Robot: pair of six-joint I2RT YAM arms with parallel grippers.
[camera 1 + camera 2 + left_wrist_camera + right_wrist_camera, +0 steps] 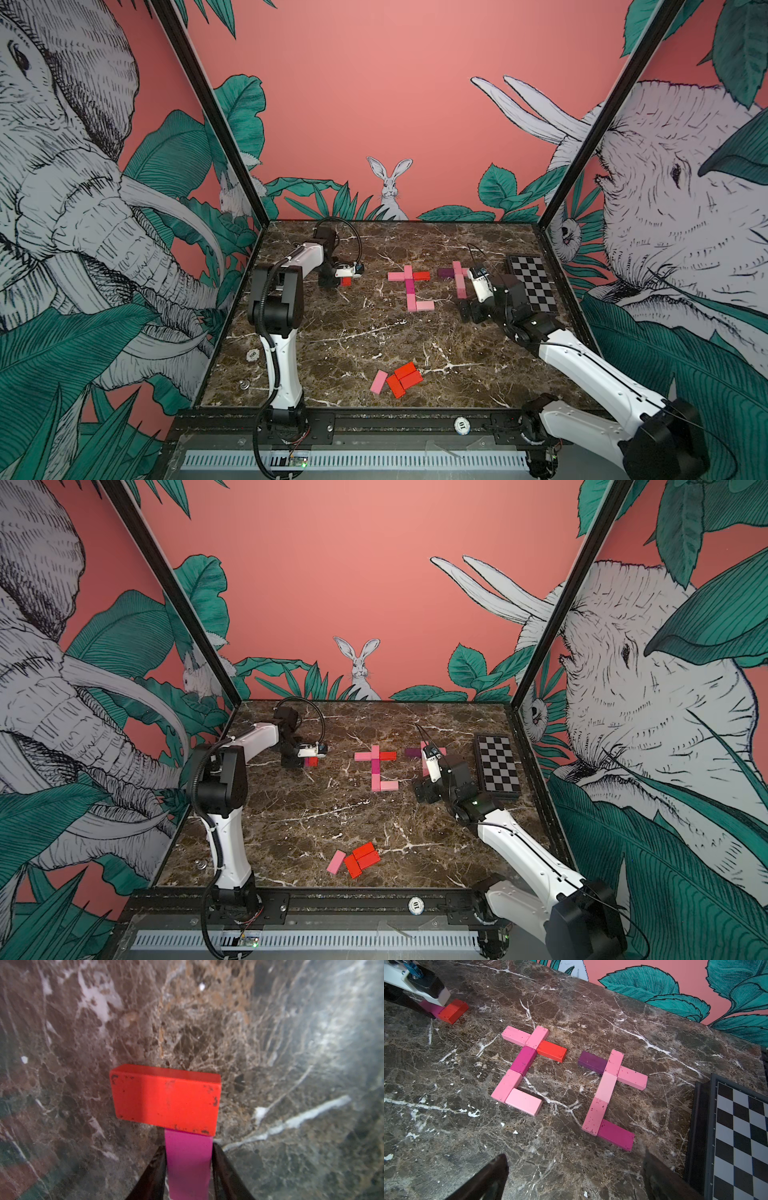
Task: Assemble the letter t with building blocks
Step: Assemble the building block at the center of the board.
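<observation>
My left gripper (189, 1147) is shut on a magenta block (188, 1167) that lies low on the marble at the far left. A red block (166, 1099) lies crosswise against the magenta block's far end. In both top views only a bit of this pair shows beside the left gripper (337, 281). Two finished letters of pink, magenta, red and purple blocks lie on the table: a middle one (411, 286) (521, 1064) and a right one (457, 278) (607, 1086). My right gripper (574, 1159) (468, 311) hovers open and empty just in front of the right letter.
Loose red blocks (405, 376) and a pink block (378, 381) lie near the front edge. A black-and-white checkered board (534, 286) (741, 1136) lies at the far right. A round chip (252, 355) rests by the left arm's base.
</observation>
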